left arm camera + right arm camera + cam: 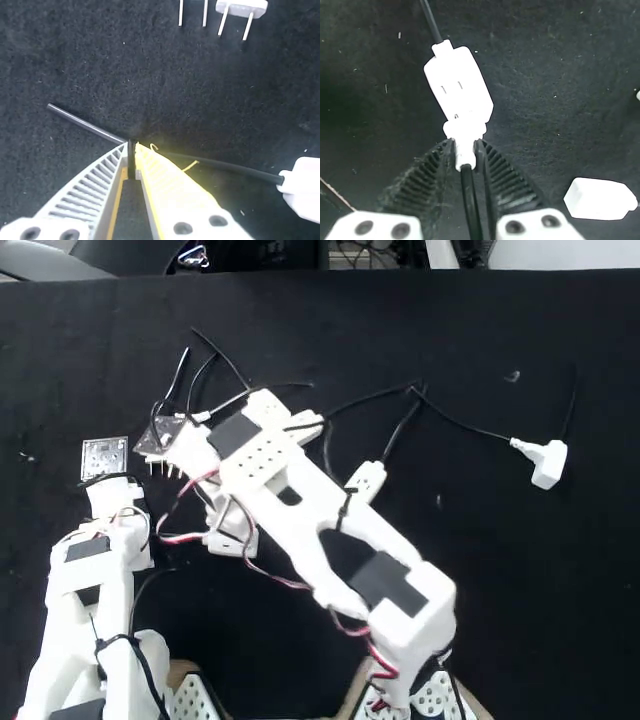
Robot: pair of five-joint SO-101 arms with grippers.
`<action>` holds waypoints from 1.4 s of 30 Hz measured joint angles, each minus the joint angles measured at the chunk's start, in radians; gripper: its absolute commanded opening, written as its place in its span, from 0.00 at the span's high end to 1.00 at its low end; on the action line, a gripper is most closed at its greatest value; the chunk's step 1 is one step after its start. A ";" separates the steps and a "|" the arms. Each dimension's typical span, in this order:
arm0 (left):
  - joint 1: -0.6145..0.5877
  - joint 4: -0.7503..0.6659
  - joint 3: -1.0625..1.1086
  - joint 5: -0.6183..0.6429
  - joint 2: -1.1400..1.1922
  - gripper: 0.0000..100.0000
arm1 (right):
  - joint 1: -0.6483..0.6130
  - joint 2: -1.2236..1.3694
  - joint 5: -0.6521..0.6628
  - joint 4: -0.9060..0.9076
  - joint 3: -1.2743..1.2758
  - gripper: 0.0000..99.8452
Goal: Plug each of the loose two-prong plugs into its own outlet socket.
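While left hand point(131, 146) pinches a cable point(85, 125), right hand point(464, 148) clamps a plug point(464, 133) at a socket point(458, 90). Probably needs pushing home.

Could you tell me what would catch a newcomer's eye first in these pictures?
A white arm stretches diagonally across the black table. The right gripper is shut on a white plug pressed to a two-slot socket, while the left gripper pinches a black cord. One plug already joined to a socket lies at the table's right side.
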 measured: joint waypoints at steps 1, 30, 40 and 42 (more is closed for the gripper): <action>0.000 0.000 0.000 0.000 0.000 0.97 | 0.000 -0.017 0.000 -0.017 0.026 0.99; 0.000 0.000 0.000 0.000 0.000 0.97 | 0.000 -0.032 -0.028 -0.081 0.089 0.99; 0.000 0.000 0.000 0.000 0.000 0.97 | -0.006 -0.035 -0.029 -0.081 0.104 0.99; 0.000 0.000 0.000 0.000 0.000 0.97 | -0.018 -0.068 -0.029 -0.083 0.137 0.99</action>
